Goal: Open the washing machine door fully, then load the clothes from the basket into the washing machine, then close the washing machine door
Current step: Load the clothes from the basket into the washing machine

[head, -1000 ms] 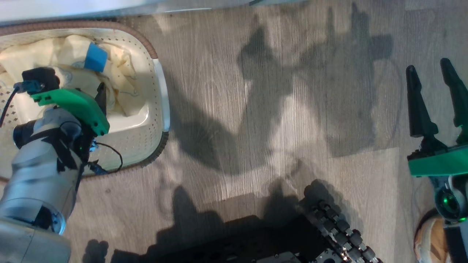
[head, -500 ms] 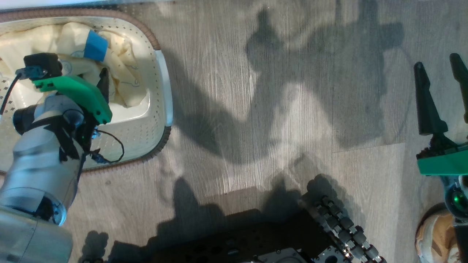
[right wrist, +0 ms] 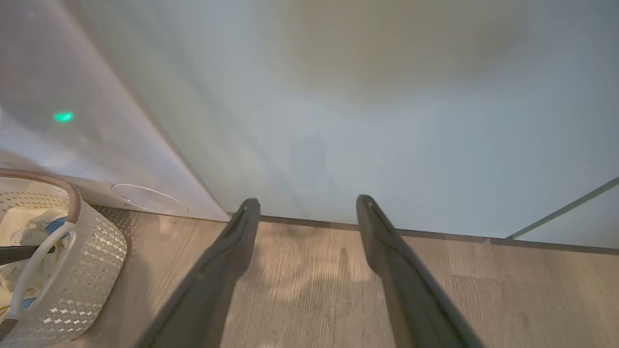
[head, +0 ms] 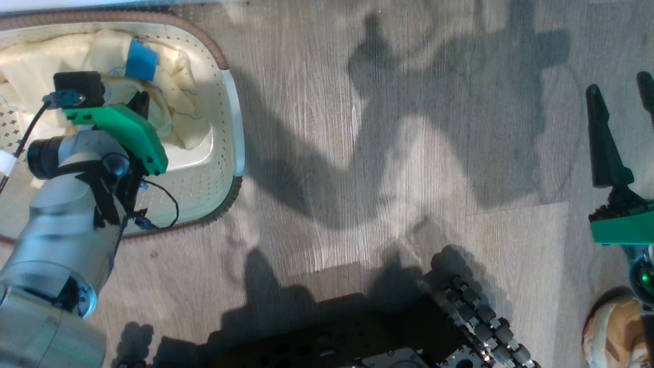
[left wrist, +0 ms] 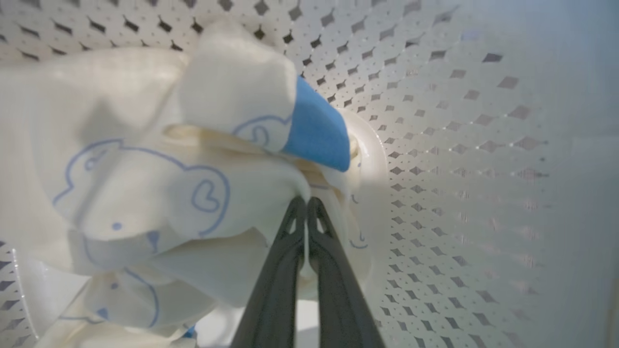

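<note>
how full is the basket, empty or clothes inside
Not empty: pale yellow clothes with a blue tag lie bunched inside the basket, and the left gripper is shut on a fold of them.

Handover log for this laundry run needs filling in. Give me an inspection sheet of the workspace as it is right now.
Surface: grey wood-grain floor, heavy shadows.
Job's things: basket on the floor; clothes piled inside, blue tag on top.
Clutter: tan and white object by the right arm, cannot identify.
Claws: left claw shut, pinching the clothes inside the basket; right claw open, above the floor, holding nothing.
Cables: black cable looped at the left wrist, over the basket.
Surroundings: pale panel meeting the floor; robot's base with rollers.
</note>
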{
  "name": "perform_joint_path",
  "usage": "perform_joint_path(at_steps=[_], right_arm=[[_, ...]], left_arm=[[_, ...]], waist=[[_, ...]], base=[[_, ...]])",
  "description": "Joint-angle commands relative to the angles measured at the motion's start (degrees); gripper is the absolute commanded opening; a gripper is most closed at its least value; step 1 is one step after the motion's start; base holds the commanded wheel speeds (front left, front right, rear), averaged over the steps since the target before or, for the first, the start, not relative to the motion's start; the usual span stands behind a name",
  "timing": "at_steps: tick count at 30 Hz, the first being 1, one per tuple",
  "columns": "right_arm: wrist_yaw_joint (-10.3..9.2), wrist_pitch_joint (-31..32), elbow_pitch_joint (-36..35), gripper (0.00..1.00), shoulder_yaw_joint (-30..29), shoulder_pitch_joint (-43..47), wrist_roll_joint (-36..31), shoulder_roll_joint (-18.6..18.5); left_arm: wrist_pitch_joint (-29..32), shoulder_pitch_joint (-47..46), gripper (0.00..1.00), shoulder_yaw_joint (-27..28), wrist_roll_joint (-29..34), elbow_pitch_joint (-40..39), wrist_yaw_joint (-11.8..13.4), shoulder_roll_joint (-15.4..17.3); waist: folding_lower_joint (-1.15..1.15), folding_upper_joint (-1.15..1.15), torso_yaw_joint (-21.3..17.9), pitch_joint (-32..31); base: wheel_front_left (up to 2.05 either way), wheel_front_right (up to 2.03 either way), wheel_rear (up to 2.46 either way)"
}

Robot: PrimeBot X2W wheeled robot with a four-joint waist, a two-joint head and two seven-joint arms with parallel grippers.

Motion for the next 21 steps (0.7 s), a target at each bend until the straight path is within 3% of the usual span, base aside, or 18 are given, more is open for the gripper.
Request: perform_joint_path(at_steps=[1, 9, 21], right_arm=[[0.01, -0.4, -1.1, 1.00, 0.3, 1.7, -0.6, -1.4], [0.01, -0.4, -0.2, 1.00, 0.8, 1.4, -0.7, -0.8], [0.01, -0.4, 2.8, 1.00, 2.3, 3.8, 0.1, 0.0]], left_arm=[[-0.8, 1.3, 0.00, 0.3, -0.4, -0.6, 0.0, 1.8], [-1.7, 4.5, 0.00, -2.2, -2.9, -2.1, 0.0, 2.0], [-3.0, 13.1, 0.00, -3.7, -5.2, -8.9, 0.0, 3.6]], waist=[[0.00, 0.00, -0.1, -0.5], [0.00, 0.00, 0.0, -4.3], [0.00, 0.00, 1.9, -16.5]], base=[[0.00, 0.00, 0.00], [0.00, 0.00, 0.00], [0.00, 0.00, 0.00]])
